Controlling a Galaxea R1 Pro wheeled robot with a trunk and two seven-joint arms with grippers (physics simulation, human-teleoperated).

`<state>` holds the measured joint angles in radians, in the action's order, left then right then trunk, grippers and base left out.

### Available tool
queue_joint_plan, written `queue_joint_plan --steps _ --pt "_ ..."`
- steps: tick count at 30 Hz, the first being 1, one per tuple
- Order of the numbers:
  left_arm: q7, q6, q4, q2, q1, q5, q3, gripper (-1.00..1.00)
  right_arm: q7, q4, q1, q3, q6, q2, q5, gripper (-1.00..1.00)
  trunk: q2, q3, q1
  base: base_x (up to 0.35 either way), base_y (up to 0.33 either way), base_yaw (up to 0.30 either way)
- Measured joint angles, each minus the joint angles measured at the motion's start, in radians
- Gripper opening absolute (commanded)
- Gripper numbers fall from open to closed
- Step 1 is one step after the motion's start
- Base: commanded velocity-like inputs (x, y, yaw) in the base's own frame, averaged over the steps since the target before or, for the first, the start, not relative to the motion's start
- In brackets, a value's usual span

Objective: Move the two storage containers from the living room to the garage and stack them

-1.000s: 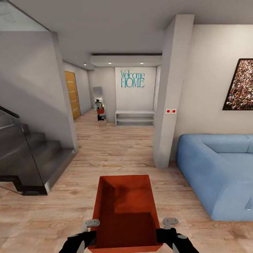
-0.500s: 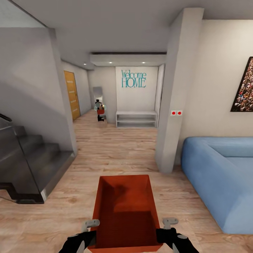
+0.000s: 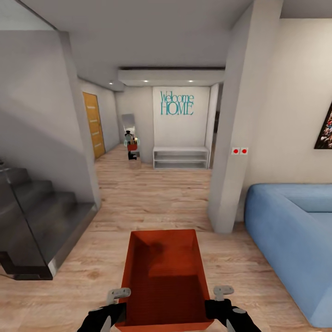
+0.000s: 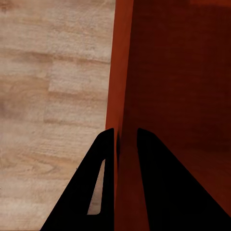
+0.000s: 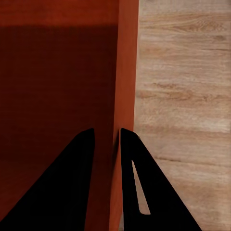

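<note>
One orange-red storage container [image 3: 163, 276] hangs in front of me above the light wood floor of the living room, open side up and empty. My left gripper [image 3: 121, 308] is shut on its left wall; the left wrist view has one black finger on each side of that wall [image 4: 122, 96]. On the opposite wall [image 5: 126, 72] my right gripper [image 3: 216, 305] is shut the same way, a finger inside and a finger outside.
A grey pillar [image 3: 233, 138] stands ahead on the right, with a blue sofa [image 3: 295, 230] to the right of it. Dark stairs [image 3: 32, 221] rise at the left. Between them a hallway runs to a white bench [image 3: 180, 157], a "Welcome HOME" sign and a wooden door [image 3: 93, 124].
The whole view has shifted: pillar and sofa slid right and grew, stairs slid left, so the camera has moved forward and turned. The container stays held the same way.
</note>
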<state>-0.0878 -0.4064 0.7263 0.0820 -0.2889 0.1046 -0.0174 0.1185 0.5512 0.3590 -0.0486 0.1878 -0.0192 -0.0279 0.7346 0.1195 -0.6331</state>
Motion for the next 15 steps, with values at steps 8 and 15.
queue_joint_plan --steps 8,15 --pt "0.000 0.000 0.000 0.000 0.000 0.000 0.000 -1.00 0.000 0.000 0.000 0.000 0.000 0.000 0.000 -1.00 0.000 0.000 0.000 0.327 0.041 0.000" --pt "0.000 0.000 0.000 0.000 0.000 0.000 0.000 -1.00 0.000 0.000 0.000 0.000 0.000 0.000 0.000 -1.00 0.000 0.000 0.000 0.327 0.001 0.000"
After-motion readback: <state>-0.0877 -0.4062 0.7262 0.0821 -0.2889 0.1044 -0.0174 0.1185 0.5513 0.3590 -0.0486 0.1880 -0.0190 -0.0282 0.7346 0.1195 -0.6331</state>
